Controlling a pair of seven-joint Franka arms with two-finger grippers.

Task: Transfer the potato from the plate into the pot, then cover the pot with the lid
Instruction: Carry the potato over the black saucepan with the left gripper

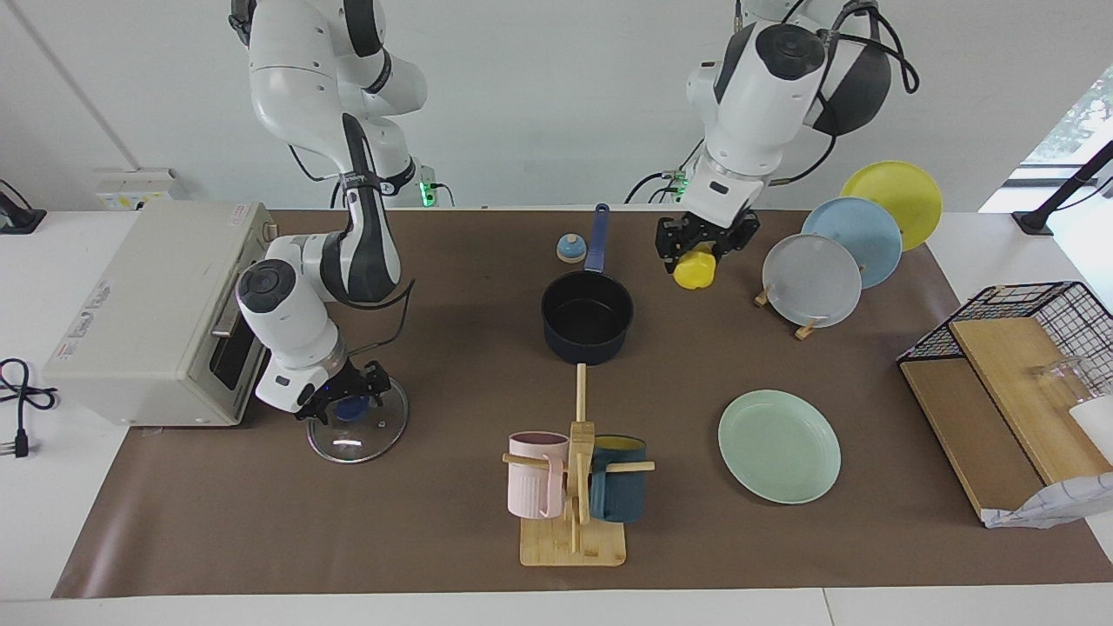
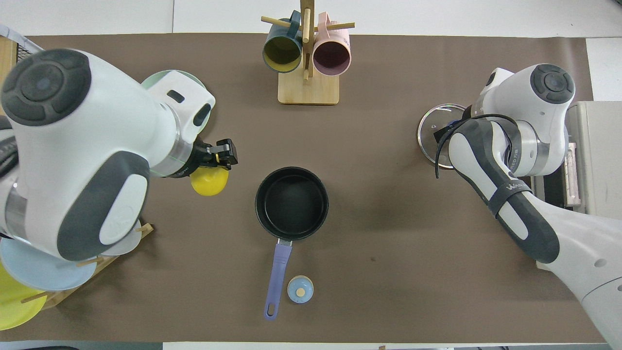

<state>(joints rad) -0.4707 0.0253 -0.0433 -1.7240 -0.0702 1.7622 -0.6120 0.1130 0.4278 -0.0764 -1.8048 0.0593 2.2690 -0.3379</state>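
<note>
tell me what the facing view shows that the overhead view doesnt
Only the facing view shows the whole mint plate lying empty, the three plates in the rack uncovered, and the wire basket.

Only the overhead view looks straight into the two mugs on the stand, and shows the held potato beside the pot's rim, not over it.

Both show the left gripper gripping the potato, the empty pot, the bell, and the right gripper at the lid.
</note>
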